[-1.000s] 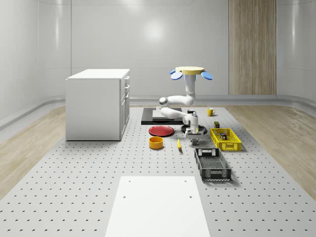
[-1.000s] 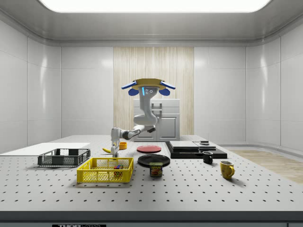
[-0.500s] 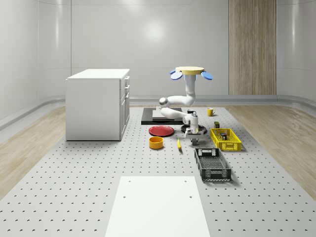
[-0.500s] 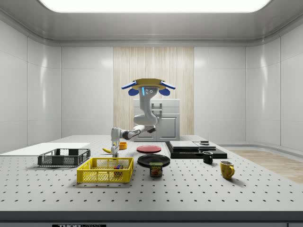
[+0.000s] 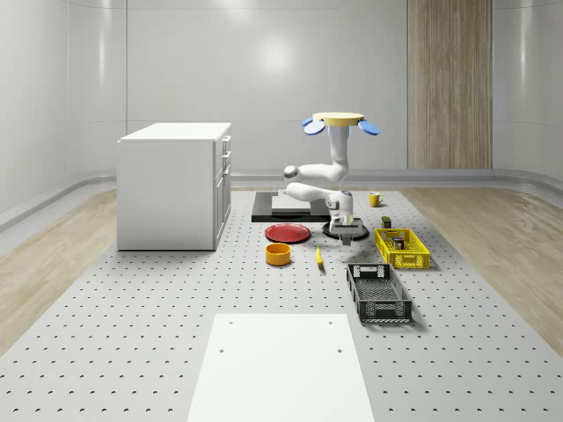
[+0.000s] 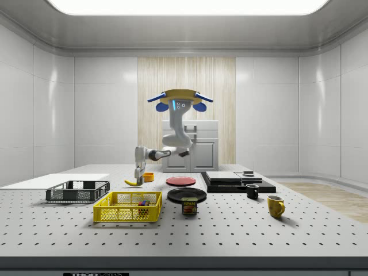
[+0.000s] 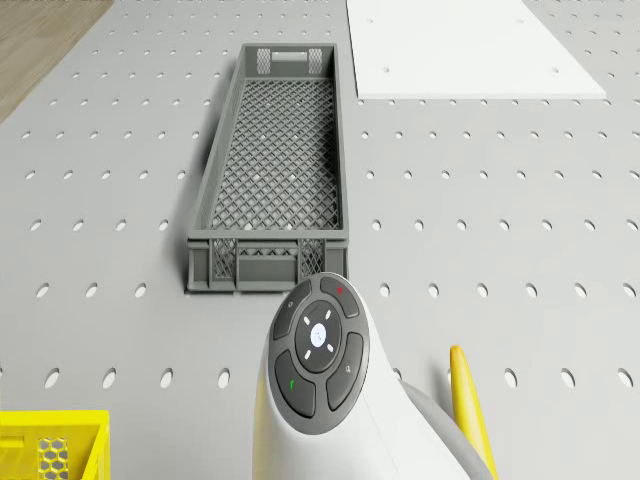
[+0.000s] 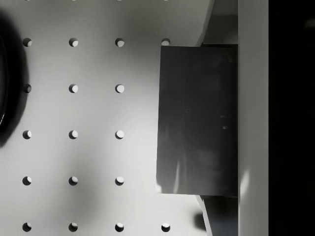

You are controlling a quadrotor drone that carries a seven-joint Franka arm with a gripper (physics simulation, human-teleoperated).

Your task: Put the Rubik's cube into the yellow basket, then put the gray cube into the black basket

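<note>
The gray cube (image 8: 197, 118) is being gripped between the closed fingers of the gripper (image 5: 350, 232), which is being carried clear of the table (image 5: 176, 299) while the drone (image 5: 336, 123) is being hovered above it, at about 12 o'clock from the gripper in the whole-scene view. The Rubik's cube (image 6: 142, 202) is being seen already inside the yellow basket (image 5: 411, 260), at 3 o'clock from the gripper, so the second half of the task is judged to be under way. The black basket (image 5: 383, 309) is lying at 5 o'clock, near but apart. The cube is being judged stiff, light and smooth-faced (a slip is possible if the squeeze is eased), so it is best being held on two opposite flat faces, near their middles, and being lowered within the basket's walls before being let go.
</note>
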